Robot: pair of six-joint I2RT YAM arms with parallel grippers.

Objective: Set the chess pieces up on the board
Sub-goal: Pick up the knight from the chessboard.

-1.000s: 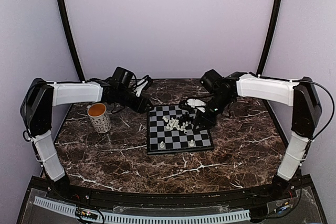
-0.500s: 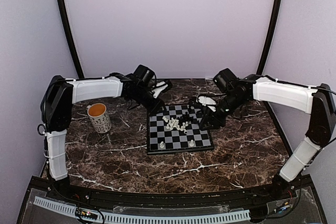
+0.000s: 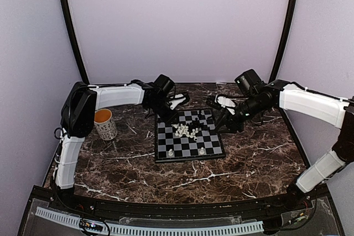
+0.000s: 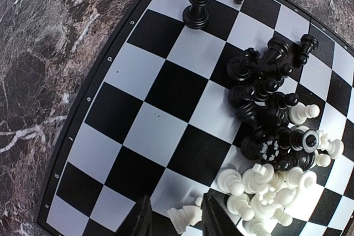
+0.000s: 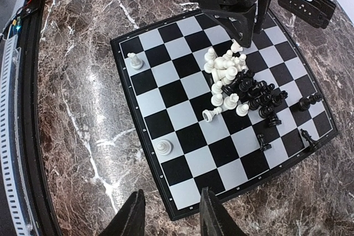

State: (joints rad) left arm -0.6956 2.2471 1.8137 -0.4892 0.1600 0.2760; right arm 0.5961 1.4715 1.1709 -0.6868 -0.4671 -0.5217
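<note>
Left wrist view: left gripper (image 4: 174, 212) low over the board (image 4: 168, 89), jaws partly open.
Between left jaws: one fallen white piece (image 4: 185, 218), with a gap on one side; no grip seen.
Heap: chess pieces (image 4: 271, 136), black and white jumbled, just ahead-right of those jaws.
Right gripper (image 5: 170, 207): jaws partly open, empty; board edge beneath, heap well ahead.

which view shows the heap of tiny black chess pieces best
Left wrist: the heap of tiny black chess pieces is closest there, shapes distinct. Right wrist shows it smaller; top external, only a dark smudge.
</note>
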